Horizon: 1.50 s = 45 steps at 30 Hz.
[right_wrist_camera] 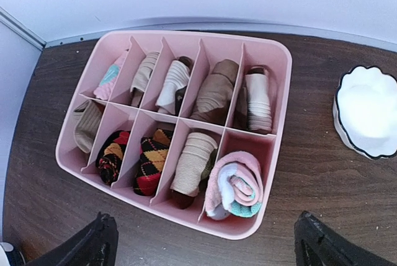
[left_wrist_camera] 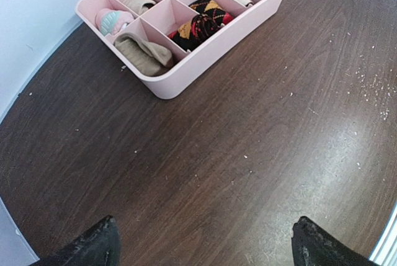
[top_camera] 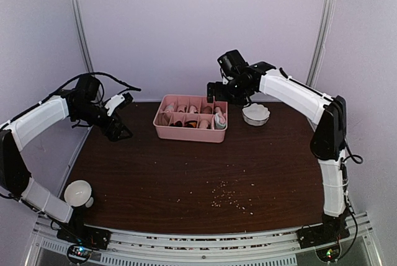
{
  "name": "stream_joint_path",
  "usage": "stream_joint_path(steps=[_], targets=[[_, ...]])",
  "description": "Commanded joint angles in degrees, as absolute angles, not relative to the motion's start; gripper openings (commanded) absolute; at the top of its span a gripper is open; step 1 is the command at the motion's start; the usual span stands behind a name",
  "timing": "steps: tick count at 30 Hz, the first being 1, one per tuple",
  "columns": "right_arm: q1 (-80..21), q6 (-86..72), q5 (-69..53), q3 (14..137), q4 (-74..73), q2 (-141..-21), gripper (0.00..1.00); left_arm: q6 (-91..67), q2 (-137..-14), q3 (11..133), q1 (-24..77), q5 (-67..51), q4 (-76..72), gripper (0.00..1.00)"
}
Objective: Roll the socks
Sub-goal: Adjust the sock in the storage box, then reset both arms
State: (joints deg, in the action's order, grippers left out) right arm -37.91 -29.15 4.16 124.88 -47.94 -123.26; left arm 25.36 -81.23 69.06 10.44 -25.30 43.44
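Note:
The pink sock (right_wrist_camera: 234, 185) with teal and white patches lies rolled in the near-right compartment of the pink tray (right_wrist_camera: 286, 80). Beside it on the left, the cream sock (right_wrist_camera: 193, 165) with a dark brown end is rolled in its own compartment. My right gripper (right_wrist_camera: 205, 232) hovers open above the tray's near edge, nothing between its fingers. From above, the pink sock (top_camera: 219, 119) shows at the right end of the tray (top_camera: 186, 134), below the right gripper (top_camera: 224, 97). My left gripper (top_camera: 124, 116) stands open and empty over bare table left of the tray (left_wrist_camera: 205, 55).
Other rolled socks fill the tray's remaining compartments, among them two argyle ones (right_wrist_camera: 149, 160). A white scalloped bowl (top_camera: 255, 115) stands right of the tray. Crumbs (top_camera: 226, 195) are scattered on the dark wooden table near the front. A white round object (top_camera: 78, 193) sits by the left arm's base.

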Motion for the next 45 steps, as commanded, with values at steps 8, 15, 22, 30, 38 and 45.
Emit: stream_joint_path(steps=[8,15,22,30,38,45], targets=[[-37.22,-32.93,-9.99,117.98,-35.53,-128.12,1.00,25.67,-81.16,69.26,9.71,-24.89,43.50,0.98],[-35.10,-35.81,-14.84,117.07,-32.37,-132.01,1.00,26.77,-81.46,69.08,9.30,-23.79,43.81,0.98],[-34.72,-34.11,-15.32,121.47,-36.39,-133.77,1.00,27.02,-81.45,69.17,9.05,-23.88,44.71,0.98],[-34.71,-30.86,-13.57,118.82,-41.13,-124.19,1.00,25.18,-78.39,68.99,8.38,-17.55,43.62,0.98],[-34.53,-22.92,-11.00,91.74,-31.75,-102.71,1.00,20.99,-72.97,62.68,1.33,-9.48,35.73,0.98],[-30.55,-21.78,-6.62,65.26,-18.31,-78.80,1.00,17.07,-73.59,57.02,-5.24,-17.65,23.53,0.98]])
